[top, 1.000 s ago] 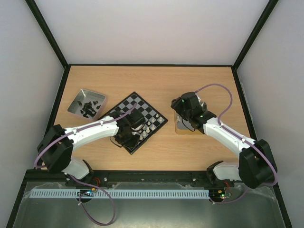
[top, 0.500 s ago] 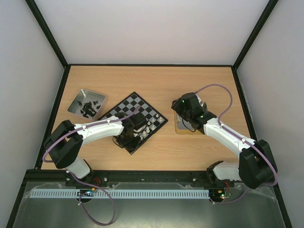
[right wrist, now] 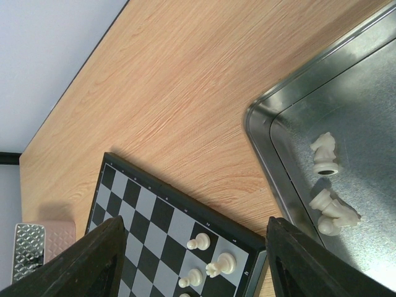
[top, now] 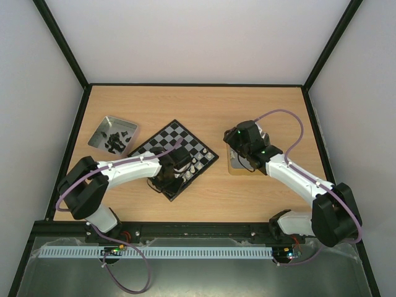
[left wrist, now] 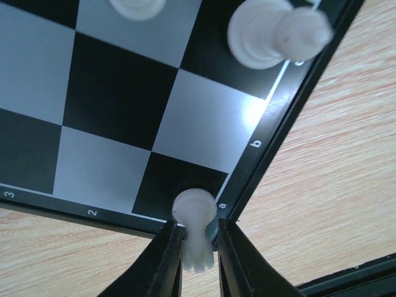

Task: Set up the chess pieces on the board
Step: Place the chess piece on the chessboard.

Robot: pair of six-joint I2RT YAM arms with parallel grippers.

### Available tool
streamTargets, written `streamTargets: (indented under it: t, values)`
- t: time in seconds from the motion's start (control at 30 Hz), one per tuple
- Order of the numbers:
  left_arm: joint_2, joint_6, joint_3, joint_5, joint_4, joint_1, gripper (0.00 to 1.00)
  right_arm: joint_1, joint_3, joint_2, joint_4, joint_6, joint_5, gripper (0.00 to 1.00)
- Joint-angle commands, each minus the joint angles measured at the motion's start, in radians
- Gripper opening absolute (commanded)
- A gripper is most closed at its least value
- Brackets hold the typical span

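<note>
We find the table carrying the board left of centre, set at an angle. The left arm reaches from its base across to the board's near corner, wrist bent down. The right arm stretches up and inward, its wrist over a metal tray just right of the board. A second tray near the table's left edge holds dark pieces.

The left gripper sits at the board's corner, its fingers drawn narrow, flush against a white rook on either side. The rook's base lies over the black corner square. Whether its base rests on the board we cannot tell.

The right gripper hangs above the tray rim, fingers spread wide with nothing between them. White pieces lie tumbled in that tray. Other white pieces stand along the board's near edge.
</note>
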Motion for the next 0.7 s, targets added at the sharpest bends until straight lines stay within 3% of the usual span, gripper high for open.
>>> streamTargets:
  t: [0.0, 0.53, 0.67]
  values:
    - [0.008, 0.003, -0.026, -0.022, -0.012, 0.007, 0.20, -0.004, -0.018, -0.024, -0.020, -0.004, 0.019, 0.62]
    - [0.001, -0.008, -0.022, -0.060, -0.012, 0.013, 0.24, -0.004, -0.022, -0.031, -0.020, -0.006, 0.018, 0.62]
    - [-0.012, -0.004, -0.018, -0.051, -0.011, 0.012, 0.30, -0.004, -0.022, -0.037, -0.026, -0.011, 0.024, 0.62]
